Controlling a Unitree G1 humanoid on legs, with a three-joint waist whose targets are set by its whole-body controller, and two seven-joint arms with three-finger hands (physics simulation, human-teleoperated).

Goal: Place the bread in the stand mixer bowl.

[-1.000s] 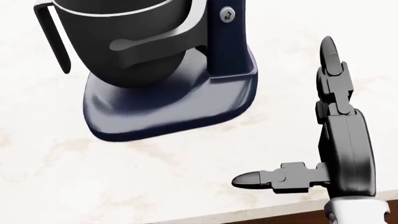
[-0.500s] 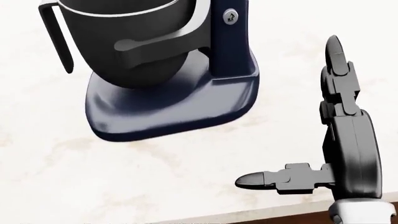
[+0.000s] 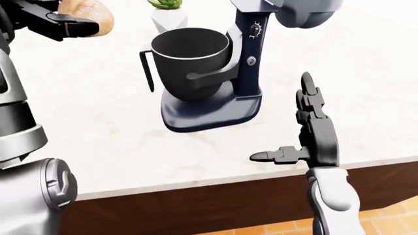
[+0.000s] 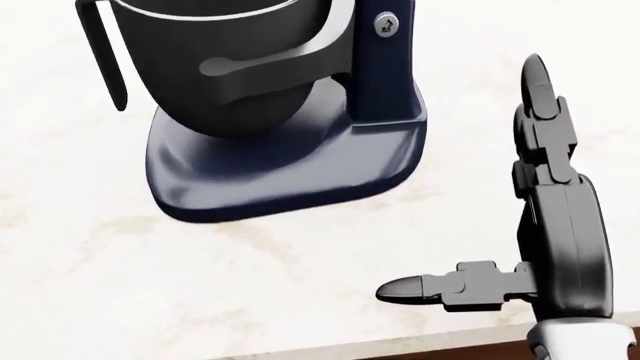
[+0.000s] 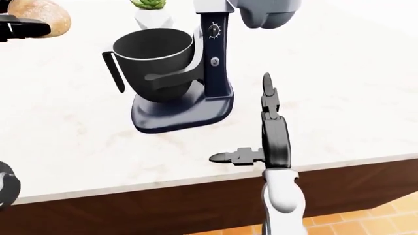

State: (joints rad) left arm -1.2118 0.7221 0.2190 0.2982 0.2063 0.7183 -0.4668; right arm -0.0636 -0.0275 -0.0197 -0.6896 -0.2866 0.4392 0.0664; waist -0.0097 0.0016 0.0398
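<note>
My left robot hand [image 3: 62,24] grips the bread [image 3: 88,14] at the left-eye view's top left; my right robot hand [image 3: 307,122] hangs splayed (idle); next, carry over the bowl [image 3: 189,54].

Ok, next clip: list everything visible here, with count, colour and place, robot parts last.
bread: one, golden brown, top left of the left-eye view, held in the left hand.
stand mixer: one, navy with a grey head, on the counter.
bowl: one, dark grey, seated in the mixer, empty.
potted plant: one, green in a white pot, above the bowl.
counter: one, pale marble over a brown base.
floor: orange tiles, bottom right.
left hand: black, closed on the bread.
right hand: black, open, right of the mixer.
</note>
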